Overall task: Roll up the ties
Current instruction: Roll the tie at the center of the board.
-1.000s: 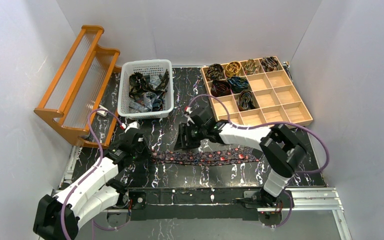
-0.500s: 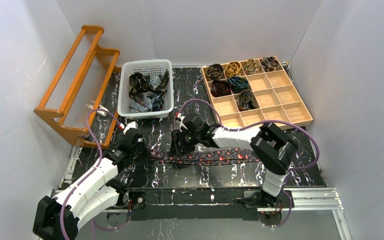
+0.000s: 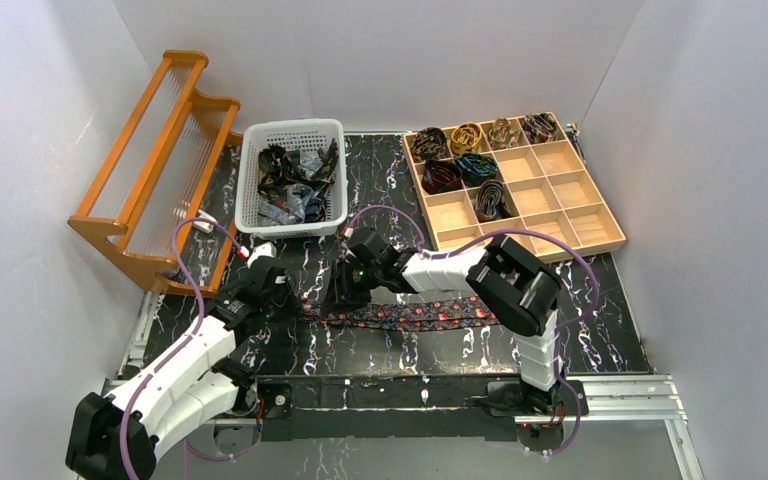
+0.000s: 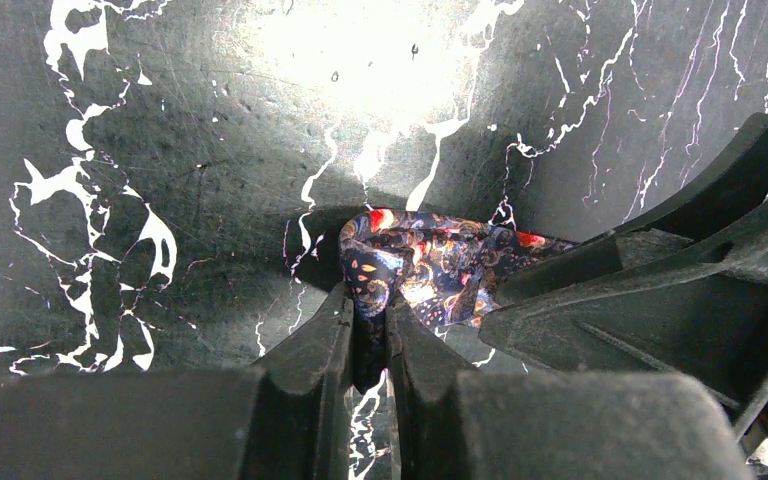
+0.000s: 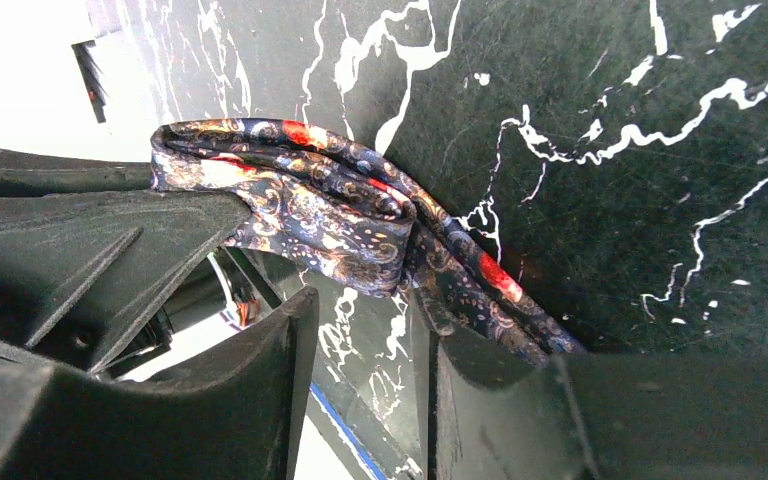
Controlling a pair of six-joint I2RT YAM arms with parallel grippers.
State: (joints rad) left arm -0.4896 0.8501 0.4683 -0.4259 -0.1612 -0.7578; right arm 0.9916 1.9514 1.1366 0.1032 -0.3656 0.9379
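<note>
A dark tie with red dots lies flat along the near part of the black marble table. Its left end is folded over. My left gripper is shut on that folded end. My right gripper is open right beside it, its fingers just short of the fold with nothing between them. More loose ties fill the white basket. Several rolled ties sit in the wooden tray's far compartments.
A white basket stands at the back centre. A wooden grid tray stands at the back right. An orange wooden rack leans at the back left. White walls enclose the table on three sides.
My right gripper has moved left along the tie until it is next to my left gripper at the folded end. The left arm has stayed put.
</note>
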